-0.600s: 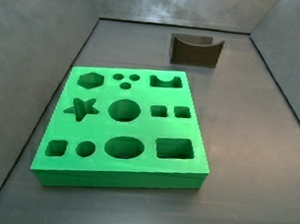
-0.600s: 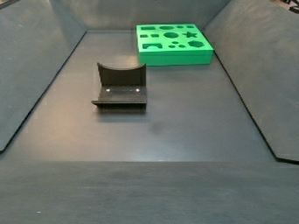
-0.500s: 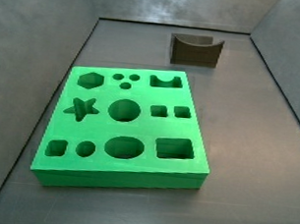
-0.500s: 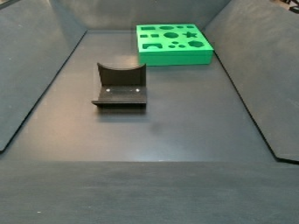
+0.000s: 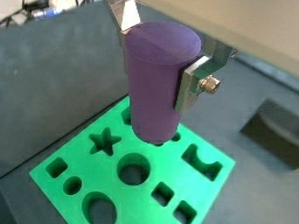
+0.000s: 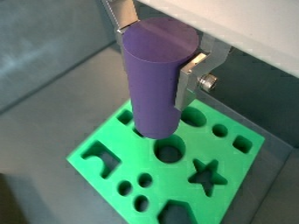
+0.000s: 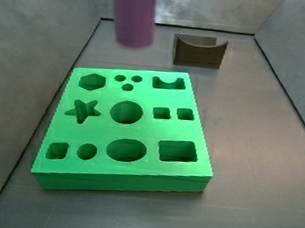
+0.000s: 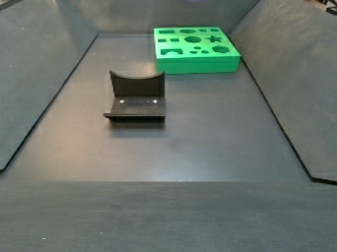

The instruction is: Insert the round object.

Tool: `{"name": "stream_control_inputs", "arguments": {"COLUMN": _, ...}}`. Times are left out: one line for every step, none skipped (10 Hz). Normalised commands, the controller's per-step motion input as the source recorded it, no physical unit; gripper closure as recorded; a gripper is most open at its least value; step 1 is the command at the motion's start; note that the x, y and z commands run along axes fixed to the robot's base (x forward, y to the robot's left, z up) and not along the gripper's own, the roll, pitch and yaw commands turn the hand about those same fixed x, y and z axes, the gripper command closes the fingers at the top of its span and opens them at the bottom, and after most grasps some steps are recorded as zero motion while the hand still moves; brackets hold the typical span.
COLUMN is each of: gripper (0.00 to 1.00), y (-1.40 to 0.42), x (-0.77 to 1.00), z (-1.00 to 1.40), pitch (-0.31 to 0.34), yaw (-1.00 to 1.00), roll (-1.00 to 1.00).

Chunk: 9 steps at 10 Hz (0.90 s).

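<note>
The round object, a matte purple cylinder (image 5: 156, 83), is held upright between my gripper's (image 5: 160, 51) silver fingers (image 5: 194, 77) in both wrist views (image 6: 156, 79). The gripper (image 6: 156, 48) is shut on it, high above the green block (image 5: 84, 179). The cylinder's lower end hangs over the block's round holes near its middle (image 6: 107, 156). In a side view the cylinder (image 7: 133, 16) shows at the top edge, above the far end of the green block (image 7: 122, 182); the fingertips just show there. The block (image 8: 198, 65) also shows in a side view with no cylinder or gripper in sight.
The dark fixture (image 7: 198, 52) stands on the floor beyond the green block, also seen in a side view (image 8: 134, 96) and a wrist view (image 5: 275, 128). Sloped grey walls enclose the bin floor. The block has star, square, oval and other cut-outs.
The purple cylinder has come into the side view at the top edge, above the block's far end; earlier it was out of that view. Block and fixture have not moved.
</note>
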Motion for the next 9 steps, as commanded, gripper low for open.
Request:
{"name": "stream_control_inputs", "arguments": {"gripper": 1.00, "y": -0.01, "x": -0.14, "z": -0.74, "pitch": 0.000, "yaw": 0.00, "roll": 0.00}}
{"name": "stream_control_inputs", "arguments": {"gripper": 1.00, "y": -0.17, "x": -0.05, "z": -0.69, "pitch": -0.009, "yaw": 0.00, "roll": 0.24}}
{"name": "stream_control_inputs", "arguments": {"gripper": 1.00, "y": -0.24, "x": 0.00, "z": -0.68, "pitch": -0.034, "yaw": 0.00, "roll": 0.27}}
{"name": "stream_control_inputs", "arguments": {"gripper": 1.00, "y": -0.23, "x": 0.00, "z": -0.67, "pitch": -0.071, "yaw": 0.00, "roll": 0.24}}
{"name": "stream_control_inputs", "arguments": {"gripper": 1.00, "y": -0.17, "x": 0.00, "z": -0.63, "pitch": -0.117, "yaw": 0.00, "roll": 0.17}}
{"name": "stream_control_inputs", "arguments": {"gripper": 1.00, "y": -0.07, "x": 0.00, "z": -0.60, "pitch": -0.077, "yaw": 0.00, "roll": 0.08}}
{"name": "stream_control_inputs", "arguments": {"gripper": 1.00, "y": -0.02, "x": 0.00, "z": -0.53, "pitch": -0.017, "yaw": 0.00, "roll": 0.03}}
{"name": "stream_control_inputs", "arguments": {"gripper": 1.00, "y": -0.01, "x": 0.00, "z": -0.51, "pitch": -0.066, "yaw": 0.00, "roll": -0.04}}
{"name": "stream_control_inputs", "arguments": {"gripper": 1.00, "y": 0.00, "x": 0.00, "z": -0.45, "pitch": -0.054, "yaw": 0.00, "roll": -0.13}}
